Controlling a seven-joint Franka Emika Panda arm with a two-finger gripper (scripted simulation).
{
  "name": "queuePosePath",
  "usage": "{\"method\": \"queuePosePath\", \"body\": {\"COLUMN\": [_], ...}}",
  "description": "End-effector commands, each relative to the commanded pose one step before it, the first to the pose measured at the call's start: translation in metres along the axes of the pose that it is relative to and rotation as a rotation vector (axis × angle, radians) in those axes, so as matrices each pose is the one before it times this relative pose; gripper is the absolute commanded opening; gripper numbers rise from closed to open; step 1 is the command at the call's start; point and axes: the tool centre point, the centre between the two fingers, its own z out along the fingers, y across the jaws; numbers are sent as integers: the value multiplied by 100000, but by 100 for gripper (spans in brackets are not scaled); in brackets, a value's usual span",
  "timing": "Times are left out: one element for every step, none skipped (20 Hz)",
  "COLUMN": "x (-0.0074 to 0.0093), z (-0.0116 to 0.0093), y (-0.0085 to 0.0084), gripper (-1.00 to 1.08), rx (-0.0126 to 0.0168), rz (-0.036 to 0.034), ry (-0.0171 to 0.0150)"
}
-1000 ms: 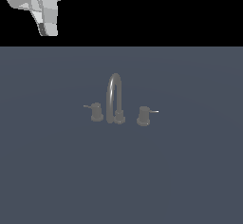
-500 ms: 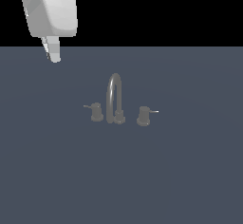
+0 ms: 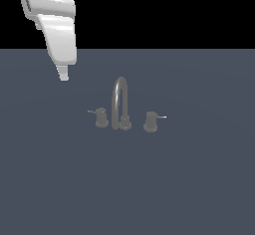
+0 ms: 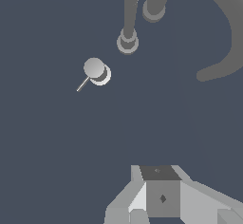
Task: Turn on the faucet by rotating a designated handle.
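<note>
The faucet (image 3: 120, 104) stands mid-scene on the grey floor, its tall arched spout rising from a round base. The handle (image 3: 101, 117) is the stubby knob on the exterior view's left, with a thin dark lever pointing left. My gripper (image 3: 63, 74) hangs well above and to the left of it, touching nothing, its fingers together and holding nothing. In the wrist view the handle (image 4: 95, 70) lies ahead of my gripper (image 4: 161, 194), with the faucet's spout base (image 4: 127, 41) beyond it.
A twin knob (image 3: 150, 122) with a bright-tipped lever pointing right stands on the spout's other side, also seen as a knob (image 4: 156, 1) in the wrist view. The flat dark grey floor (image 3: 127, 189) surrounds the set.
My arm has come down and moved toward the exterior view's right, closer to the faucet. The faucet and both knobs have not moved.
</note>
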Motion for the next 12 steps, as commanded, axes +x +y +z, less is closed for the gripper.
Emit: {"method": "queuePosePath", "body": {"x": [348,142,144,147,148,151,155,158,163,167,172,178], "z": [1015,399,402,405,409,415,421,428,437,447,458,470], "y": [-917,-354,-355,-357,-360,-364,-368,-374,-381,-390,-399,-410], "gripper": [-100,-100,-100,-100,-100,-100,-100,-100,-100,-100,-100,-100], "rx": [90,0,-4,-7,-10,-14,-17,-20,-22,-25,-27,-29], "rz": [4148,1613,1620,1632,1645,1665,1689,1718,1752,1791,1834,1884], "ry": [60,34,38,43,48,53,58,63,68,74,79,84]}}
